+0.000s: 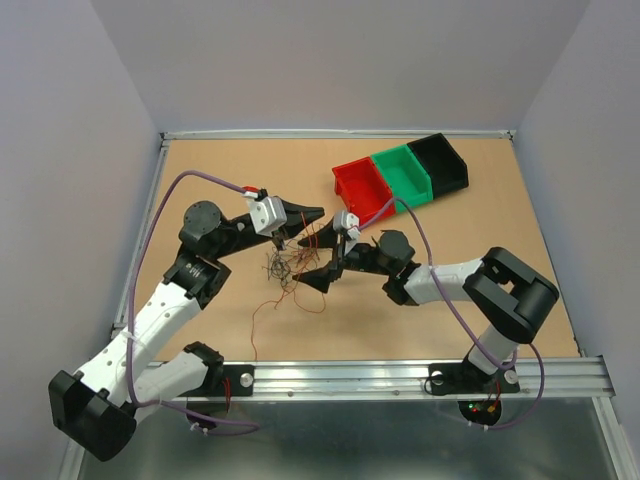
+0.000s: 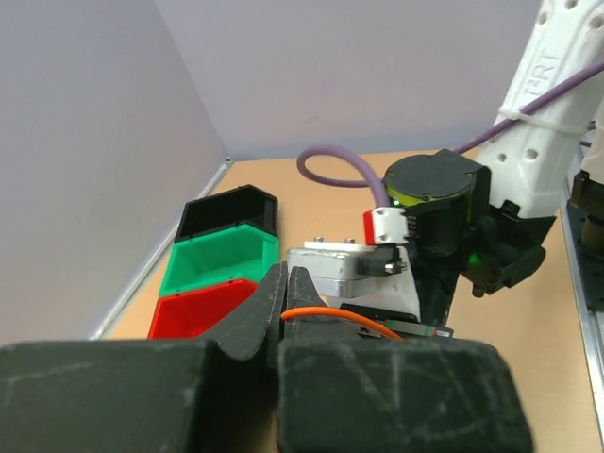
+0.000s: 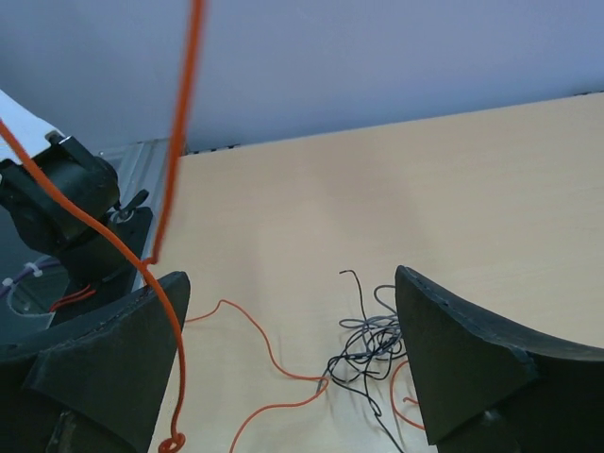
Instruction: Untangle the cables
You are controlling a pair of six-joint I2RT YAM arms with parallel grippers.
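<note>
The cables (image 1: 285, 265) lie as a tangle of thin red-orange and black wires at the table's middle. My left gripper (image 1: 312, 213) is just above and behind the tangle, shut on an orange wire (image 2: 330, 316) that comes out of its closed jaws (image 2: 284, 307). My right gripper (image 1: 312, 258) is at the tangle's right side and is open and empty. In the right wrist view a black knot (image 3: 373, 344) and an orange wire (image 3: 255, 340) lie on the table between its fingers (image 3: 293, 377). A slack orange strand (image 3: 179, 142) hangs across that view near the left finger (image 3: 113, 363).
Red (image 1: 362, 183), green (image 1: 404, 172) and black (image 1: 440, 160) bins stand in a row at the back right; they also show in the left wrist view (image 2: 217, 264). A loose red strand (image 1: 255, 330) trails toward the front rail (image 1: 400, 375). The two grippers are close together.
</note>
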